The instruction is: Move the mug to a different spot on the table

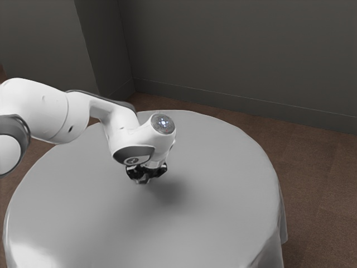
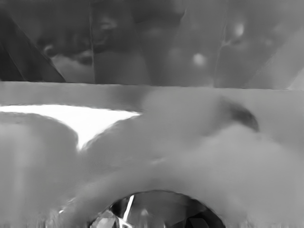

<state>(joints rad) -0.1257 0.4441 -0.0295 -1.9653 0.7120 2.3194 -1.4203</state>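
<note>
Where the white arm (image 1: 61, 114) enters from the exterior view's left, it is bent down over the round, white-draped bench (image 1: 223, 190). Its black hand (image 1: 146, 173) is held low, close to the cloth, somewhat to the exterior view's left of the bench's middle, and a soft shadow is cast beside it. Whether the hand is spread or pressed together cannot be told. In the wrist view, the mug (image 2: 156, 209) is seen just under the hand as a blurred pale curve around a dark, glossy hollow. Brown floor (image 1: 318, 167) and grey wall (image 1: 251, 50) are seen further right.
</note>
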